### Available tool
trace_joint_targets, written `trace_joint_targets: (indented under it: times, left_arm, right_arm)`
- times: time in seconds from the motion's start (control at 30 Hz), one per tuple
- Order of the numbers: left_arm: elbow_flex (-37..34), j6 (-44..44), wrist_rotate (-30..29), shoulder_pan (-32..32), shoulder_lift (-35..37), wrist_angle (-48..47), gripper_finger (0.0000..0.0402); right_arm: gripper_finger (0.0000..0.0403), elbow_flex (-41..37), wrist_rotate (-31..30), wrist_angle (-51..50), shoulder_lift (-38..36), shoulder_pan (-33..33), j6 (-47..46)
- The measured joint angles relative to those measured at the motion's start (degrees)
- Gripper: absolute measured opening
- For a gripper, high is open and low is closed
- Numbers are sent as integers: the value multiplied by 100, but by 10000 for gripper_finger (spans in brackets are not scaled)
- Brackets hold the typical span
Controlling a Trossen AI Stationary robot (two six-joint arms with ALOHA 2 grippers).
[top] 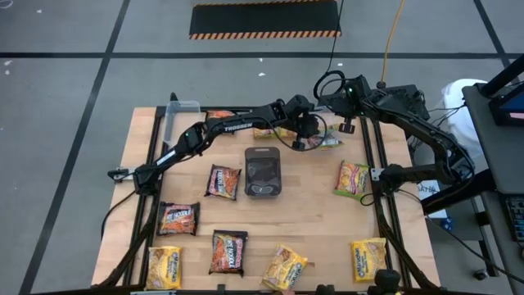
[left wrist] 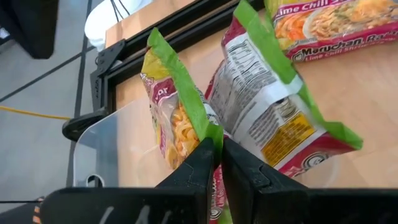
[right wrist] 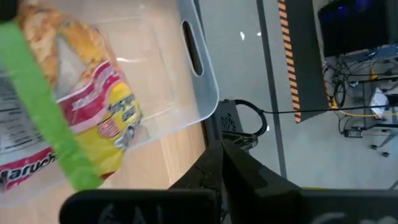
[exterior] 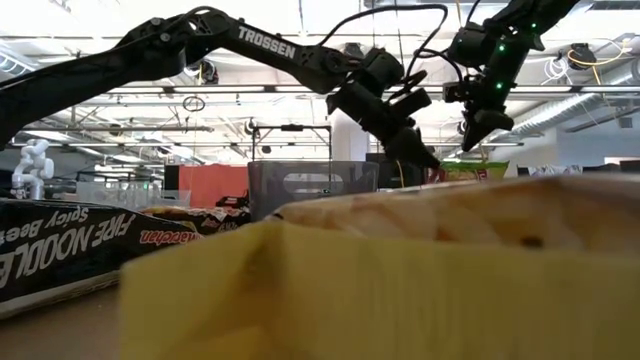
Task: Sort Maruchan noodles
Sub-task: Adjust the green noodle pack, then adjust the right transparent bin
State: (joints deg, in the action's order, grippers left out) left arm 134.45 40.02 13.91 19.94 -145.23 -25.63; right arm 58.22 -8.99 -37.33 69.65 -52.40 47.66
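Note:
In the left wrist view, two green-edged orange-pink Maruchan packets (left wrist: 168, 118) (left wrist: 273, 106) stand on edge over a clear tub (left wrist: 106, 149) at the table's far right. My left gripper (left wrist: 219, 155) reaches there from the left and is shut on the left packet. A third such packet (left wrist: 336, 25) lies flat on the table beyond. My right gripper (right wrist: 221, 155) is shut and hangs above the tub's rim (right wrist: 205, 87), touching nothing. Brown packets (top: 222, 181) and yellow packets (top: 284, 266) lie flat across the near half of the table. My left gripper pinches the lower end of the left packet's green sealed edge (left wrist: 211, 132) between its two fingers. The fingers come slanting down from the table's left. The packet stands up beyond the fingertips, over the tub; I cannot tell whether its lower end rests in the tub.
A dark grey tray (top: 263, 172) sits mid-table. A second clear tub (top: 182, 115) stands at the far left corner. One green-edged packet (top: 352, 178) lies at the right. The black frame rails (top: 378, 188) run along the table's sides. My two grippers hang close together.

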Motion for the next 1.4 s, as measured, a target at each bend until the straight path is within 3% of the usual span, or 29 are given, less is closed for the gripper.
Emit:
trace_joint_targets:
  times: [0.57,0.73,0.97,1.4]
  left_arm:
    - [0,-158,-22,-96,372,-297,37]
    - [0,-557,-39,-12,385,-675,37]
    - [0,-1206,-180,257,385,-1247,37]
    - [-4,-1316,-297,475,385,-1449,37]
  right_arm:
    - [0,-2,-9,15,0,2,-51]
    - [0,-2,25,51,0,2,-503]
    - [0,-2,1092,55,0,3,-985]
    - [0,-2,1569,113,0,2,-1214]
